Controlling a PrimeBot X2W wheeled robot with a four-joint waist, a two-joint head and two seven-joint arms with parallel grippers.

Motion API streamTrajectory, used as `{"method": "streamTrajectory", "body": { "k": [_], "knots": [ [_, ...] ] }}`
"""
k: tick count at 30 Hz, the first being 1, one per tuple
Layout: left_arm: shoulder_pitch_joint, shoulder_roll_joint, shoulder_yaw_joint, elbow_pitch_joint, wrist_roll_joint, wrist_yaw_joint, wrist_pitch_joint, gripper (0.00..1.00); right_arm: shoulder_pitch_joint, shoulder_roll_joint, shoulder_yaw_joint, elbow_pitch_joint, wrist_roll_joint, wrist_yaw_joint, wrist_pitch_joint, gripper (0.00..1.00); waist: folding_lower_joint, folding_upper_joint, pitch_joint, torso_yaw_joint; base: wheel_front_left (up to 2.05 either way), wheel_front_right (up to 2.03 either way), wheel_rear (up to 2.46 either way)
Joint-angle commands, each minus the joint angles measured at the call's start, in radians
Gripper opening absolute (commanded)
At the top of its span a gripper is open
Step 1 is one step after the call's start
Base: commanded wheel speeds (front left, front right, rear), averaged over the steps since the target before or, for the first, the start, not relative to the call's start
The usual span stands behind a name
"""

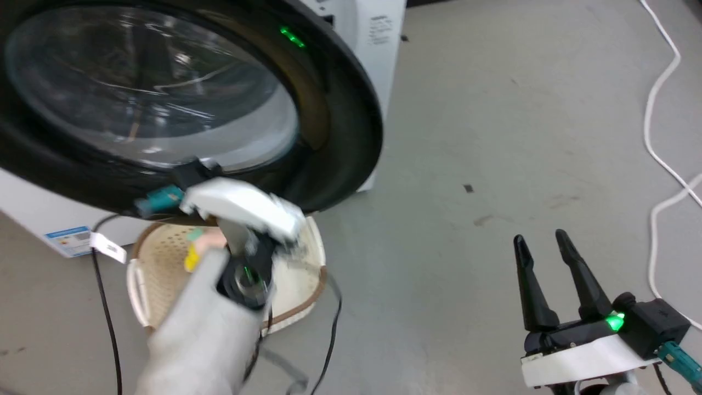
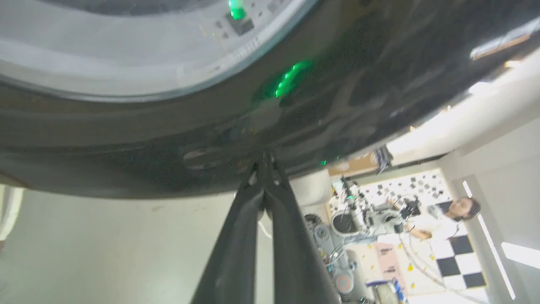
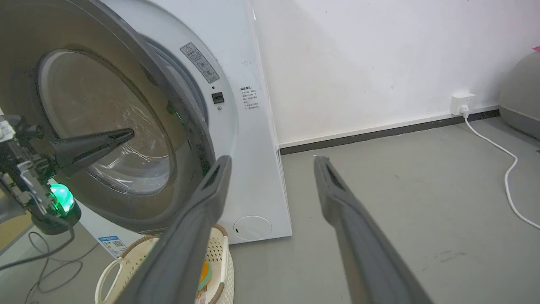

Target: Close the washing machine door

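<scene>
The washing machine door (image 1: 351, 109), round with a black rim and a bulging glass window, stands ajar in front of the white washing machine (image 1: 378, 33). My left gripper (image 1: 189, 169) is shut, its tips pressed against the door's lower rim. In the left wrist view the joined fingertips (image 2: 263, 162) touch the glossy black door (image 2: 168, 139). The right wrist view shows the door (image 3: 105, 97) angled out from the machine (image 3: 249, 169), with the left gripper (image 3: 124, 135) against it. My right gripper (image 1: 542, 238) is open over the floor, well right of the door, holding nothing (image 3: 272, 160).
A white woven basket (image 1: 296, 296) with a brown rim sits on the floor under the door, right below my left wrist. A white cable (image 1: 655, 109) runs along the floor at far right to a wall socket (image 3: 462, 103). A person (image 2: 460, 211) stands in the background.
</scene>
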Motion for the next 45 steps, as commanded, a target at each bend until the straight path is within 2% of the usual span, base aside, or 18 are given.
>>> {"method": "streamTrajectory", "body": {
  "k": [1,6,8,12,13,18,20,23,26,30,31,32,33,39,45],
  "knots": [
    [0.056,0.028,-0.056,-0.020,0.067,-0.015,0.002,0.00,0.002,-0.004,-0.008,-0.007,-0.004,0.001,-0.004,1.00,0.0000,0.0000,-0.035,0.046,0.00,0.00,0.00],
    [0.152,0.122,-0.193,-0.112,0.269,-0.029,-0.072,0.00,0.019,-0.030,-0.021,-0.012,-0.008,0.001,-0.004,1.00,0.0000,0.0000,-0.079,0.121,0.00,0.00,0.00],
    [0.184,0.168,-0.227,-0.145,0.357,-0.020,-0.123,0.00,0.027,-0.039,-0.025,-0.016,-0.008,0.001,-0.004,1.00,0.0000,0.0000,-0.095,0.153,0.00,0.00,0.00],
    [0.239,0.238,-0.240,-0.212,0.487,0.042,-0.217,0.00,0.041,-0.056,-0.022,-0.023,-0.008,0.001,-0.004,1.00,0.0000,0.0000,-0.120,0.213,0.00,0.00,0.00],
    [0.239,0.238,-0.240,-0.212,0.487,0.042,-0.217,0.00,0.041,-0.056,-0.022,-0.023,-0.008,0.001,-0.004,1.00,0.0000,0.0000,-0.120,0.213,0.00,0.00,0.00],
    [0.317,0.290,-0.173,-0.347,0.642,0.151,-0.255,0.00,0.062,-0.065,-0.025,-0.030,-0.009,0.001,-0.004,1.00,0.0000,0.0000,-0.150,0.281,0.00,0.00,0.00],
    [0.364,0.280,-0.111,-0.433,0.714,0.190,-0.256,0.00,0.073,-0.066,-0.028,-0.033,-0.009,0.001,-0.004,1.00,0.0000,0.0000,-0.160,0.305,0.00,0.00,0.00],
    [0.463,0.249,-0.020,-0.541,0.800,0.224,-0.256,0.00,0.086,-0.067,-0.023,-0.035,-0.009,0.001,-0.004,1.00,0.0000,0.0000,-0.174,0.327,0.00,0.00,0.00],
    [0.558,0.221,0.030,-0.610,0.888,0.230,-0.256,0.00,0.095,-0.068,-0.021,-0.034,-0.010,0.001,-0.004,1.00,0.0000,0.0000,-0.186,0.343,0.00,0.00,0.00],
    [0.653,0.176,0.064,-0.647,0.951,0.208,-0.256,0.00,0.105,-0.072,-0.017,-0.031,-0.007,0.001,-0.004,1.00,0.0000,0.0000,-0.198,0.357,0.00,0.00,0.00],
    [0.671,0.174,0.061,-0.645,0.974,0.200,-0.257,0.09,0.107,-0.072,-0.015,-0.028,-0.007,0.001,-0.004,1.00,0.0000,0.0000,-0.200,0.360,0.00,0.00,0.00],
    [0.688,0.171,0.058,-0.641,0.994,0.196,-0.257,0.44,0.109,-0.071,-0.014,-0.026,-0.006,0.001,-0.004,1.00,0.0000,0.0000,-0.203,0.362,0.00,0.00,0.00],
    [0.703,0.165,0.056,-0.636,1.009,0.195,-0.257,1.00,0.112,-0.071,-0.013,-0.023,-0.006,0.001,-0.004,1.00,0.0000,0.0000,-0.205,0.364,0.00,0.00,0.00],
    [0.741,0.138,0.054,-0.566,1.041,0.178,-0.257,1.00,0.127,-0.071,-0.007,0.001,-0.003,0.001,-0.004,1.00,0.0000,0.0000,-0.207,0.382,0.00,0.00,0.00],
    [0.729,0.111,0.075,-0.562,1.086,0.194,-0.257,1.00,0.128,-0.071,0.000,0.012,-0.007,0.001,-0.004,1.00,0.0000,0.0000,-0.196,0.398,0.00,0.00,0.00]
  ]
}}
